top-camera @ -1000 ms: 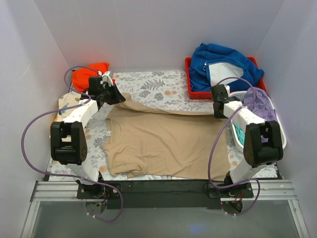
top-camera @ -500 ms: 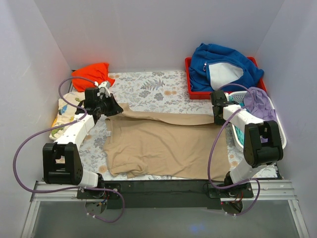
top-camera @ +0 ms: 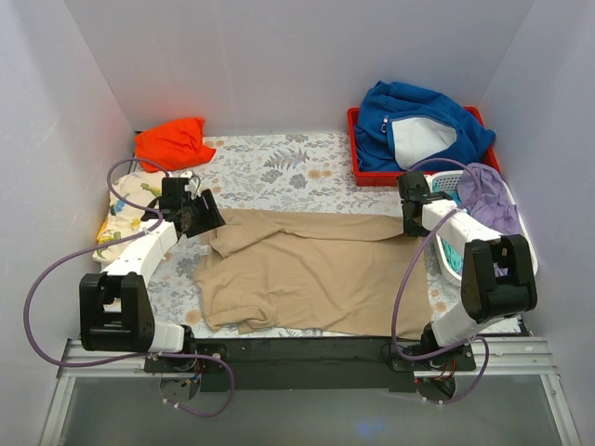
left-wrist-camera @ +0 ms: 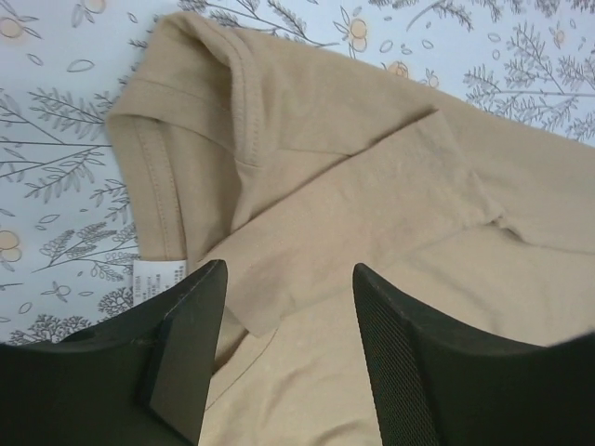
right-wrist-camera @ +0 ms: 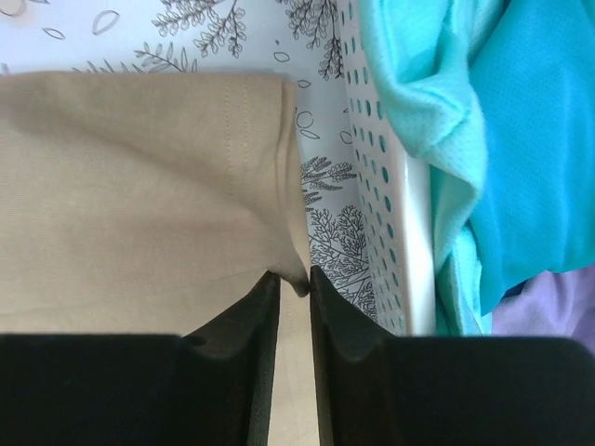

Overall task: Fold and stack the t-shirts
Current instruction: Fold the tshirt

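Two pincers work at the far edge of one plain tan cotton t-shirt [top-camera: 307, 269]. The left pincer [left-wrist-camera: 288, 279] has its black fingers [left-wrist-camera: 191, 334] well apart with nothing between them, hovering low over the shirt's collar end, where the ribbed neckline [left-wrist-camera: 153, 177] and a small white label [left-wrist-camera: 149, 279] show. In the overhead view this left pincer [top-camera: 206, 216] sits at the shirt's far left corner.

The right pincer [right-wrist-camera: 295, 277] shows only a narrow slit between its fingers, and a small raised ridge of the tan cloth [right-wrist-camera: 139, 186] sits right at the tips. I cannot tell whether that ridge is gripped or merely touched. From above, the right pincer [top-camera: 412, 221] is at the shirt's far right corner, by the hem.

The tan shirt lies spread across the middle of the floral-covered desk [top-camera: 279, 163], its far strip folded over towards the near side. Just beside the right pincer stands a white perforated plastic basket [right-wrist-camera: 390, 232] holding turquoise mesh cloth [right-wrist-camera: 483, 139] and lilac cloth [top-camera: 488, 200]. A cream dinosaur-print shirt [top-camera: 119, 216] lies at the left edge under the left arm, and a crumpled bright orange shirt [top-camera: 172, 141] sits in the far left corner. A bulky blue fleece [top-camera: 418, 116] fills a red tray [top-camera: 353, 158] at far right.
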Action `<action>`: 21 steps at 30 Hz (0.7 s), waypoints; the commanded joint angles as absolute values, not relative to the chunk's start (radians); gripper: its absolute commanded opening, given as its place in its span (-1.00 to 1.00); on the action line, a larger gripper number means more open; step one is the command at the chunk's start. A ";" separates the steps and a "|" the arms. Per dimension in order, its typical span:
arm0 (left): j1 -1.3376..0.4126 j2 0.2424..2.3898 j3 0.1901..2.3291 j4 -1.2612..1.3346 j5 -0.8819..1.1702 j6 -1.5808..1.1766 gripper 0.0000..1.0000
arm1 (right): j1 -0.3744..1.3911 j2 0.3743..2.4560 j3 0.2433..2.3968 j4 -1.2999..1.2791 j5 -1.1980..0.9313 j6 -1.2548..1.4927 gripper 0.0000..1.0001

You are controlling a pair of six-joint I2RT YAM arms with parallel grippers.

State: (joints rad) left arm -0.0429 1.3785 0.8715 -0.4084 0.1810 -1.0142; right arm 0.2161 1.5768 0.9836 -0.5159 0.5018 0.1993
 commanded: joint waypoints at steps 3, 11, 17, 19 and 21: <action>-0.040 1.295 0.927 -0.379 0.136 -1.045 0.12 | 0.210 1.465 0.997 -0.500 0.445 0.207 -0.53; -0.040 1.531 0.973 -0.207 0.442 -1.097 0.06 | 0.210 1.506 1.032 -0.439 0.313 0.175 -0.60; -0.040 1.667 1.026 -0.198 0.469 -1.137 -0.02 | 0.212 1.537 1.068 -0.423 0.264 0.175 -0.62; -0.040 1.678 1.022 -0.213 0.427 -1.137 -0.03 | 0.212 1.551 1.077 -0.420 0.245 0.173 -0.63; -0.040 1.680 1.017 -0.221 0.371 -1.131 -0.03 | 0.212 1.551 1.083 -0.420 0.247 0.172 -0.66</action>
State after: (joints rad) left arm -0.0414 1.7092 0.9833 -0.2291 0.4152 -1.1267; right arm 0.2157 1.5497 1.0313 -0.4603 0.2768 0.1795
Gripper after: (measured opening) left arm 0.490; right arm 0.177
